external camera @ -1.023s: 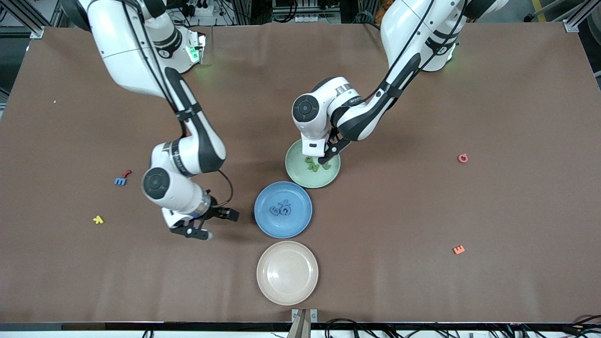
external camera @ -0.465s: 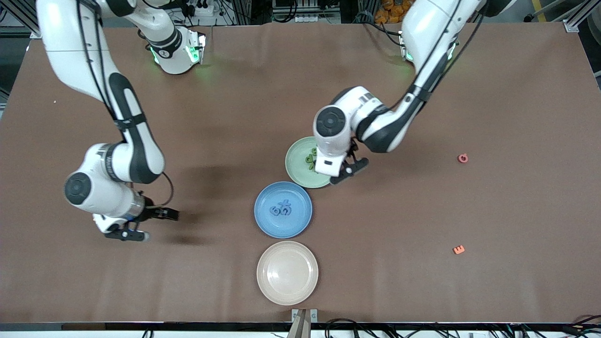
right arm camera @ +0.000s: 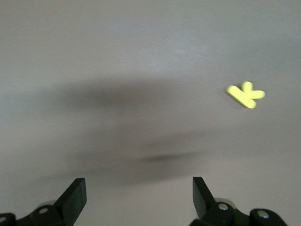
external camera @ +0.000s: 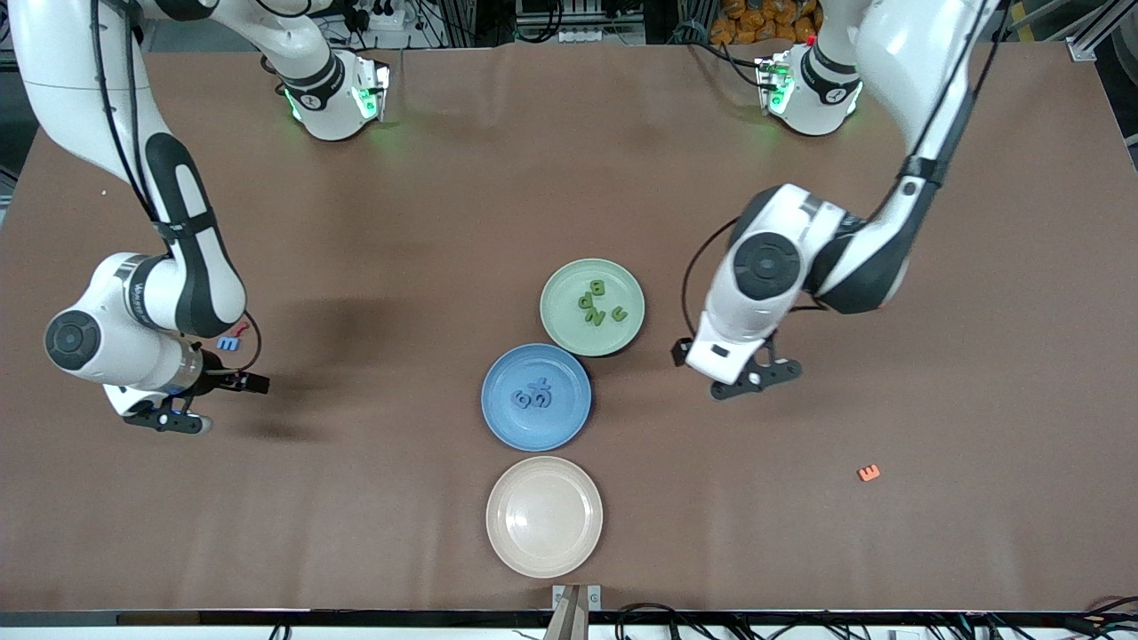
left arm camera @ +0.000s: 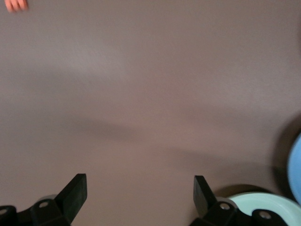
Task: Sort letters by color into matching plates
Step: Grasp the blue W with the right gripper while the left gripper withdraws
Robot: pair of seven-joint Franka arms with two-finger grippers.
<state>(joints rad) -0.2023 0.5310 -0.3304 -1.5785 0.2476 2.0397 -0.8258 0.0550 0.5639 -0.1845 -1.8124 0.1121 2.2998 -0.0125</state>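
While both arms hang above the brown table [external camera: 800,533], neither carries anything. Left gripper [external camera: 754,378]: fingers spread wide, nothing between them, over bare tabletop just off the mint green plate [external camera: 592,307] toward the left arm's end of the table. In the left wrist view the two dark fingertips [left arm camera: 75,190] stand well apart over plain brown surface; the mint rim shows beside one fingertip, a sliver of the blue plate [external camera: 536,396] past it.

Right gripper [external camera: 191,404]: fingers likewise parted, empty, over the table toward the right arm's end, well apart from all three plates. Right wrist view: a yellow letter [right arm camera: 245,94] lies flat on the table ahead of the open fingers, not between them, untouched. The front view hides it under the arm.

Letters relative to the tools:
- Mint green plate holds a cluster of green letters [external camera: 599,303], four or so, lying in its well; near the left gripper, apart from it.
- Blue plate holds dark blue letters [external camera: 535,396] bunched at its centre; between the two grippers, closer to the left one.
- Cream plate [external camera: 544,516] sits nearest the front camera, in line with the other two plates.
- Blue letter [external camera: 229,342] with a small red piece [external camera: 240,328] touching or just beside it lies on the table close by the right arm's wrist.
- Orange letter [external camera: 869,473] lies on the table toward the left arm's end, nearer the front camera than the left gripper, apart from it.
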